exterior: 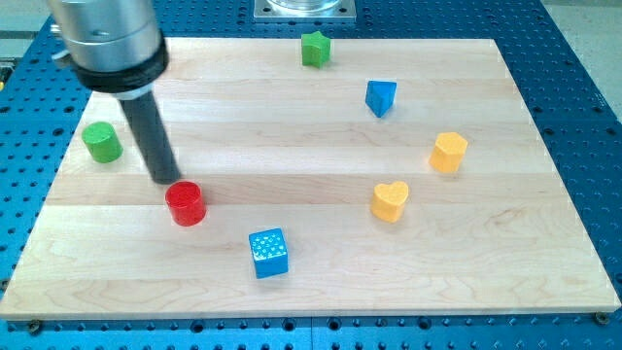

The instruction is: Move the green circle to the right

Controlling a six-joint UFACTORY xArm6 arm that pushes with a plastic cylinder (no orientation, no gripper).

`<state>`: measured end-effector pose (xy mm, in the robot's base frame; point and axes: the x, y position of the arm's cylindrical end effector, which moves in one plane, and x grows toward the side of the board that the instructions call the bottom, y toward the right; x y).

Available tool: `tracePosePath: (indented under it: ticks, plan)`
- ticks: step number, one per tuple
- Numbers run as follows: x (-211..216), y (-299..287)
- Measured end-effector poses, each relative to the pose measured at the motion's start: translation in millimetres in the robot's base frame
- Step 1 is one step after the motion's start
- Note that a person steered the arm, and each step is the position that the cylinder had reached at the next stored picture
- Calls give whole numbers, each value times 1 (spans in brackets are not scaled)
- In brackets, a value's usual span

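Note:
The green circle (101,142) is a short green cylinder near the board's left edge. My tip (164,179) is at the end of the dark rod, to the right of and slightly below the green circle, a clear gap apart. The tip stands just above the red cylinder (185,203), close to its upper left edge; I cannot tell if they touch.
A green star block (315,49) sits at the top centre. A blue triangular block (380,97) is right of centre. A yellow block (448,152) and a yellow heart (390,201) lie to the right. A blue cube (268,253) sits near the bottom. The wooden board (311,292) lies on a blue perforated table.

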<state>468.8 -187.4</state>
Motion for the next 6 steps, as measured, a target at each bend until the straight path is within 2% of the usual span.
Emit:
tracePosePath:
  ticks: [1,2,3,4,5,6]
  plan:
    - [19,-90]
    - [-36,-116]
    - [-66,-48]
    - [-91,-26]
    - [-116,-94]
    - [-145,-117]
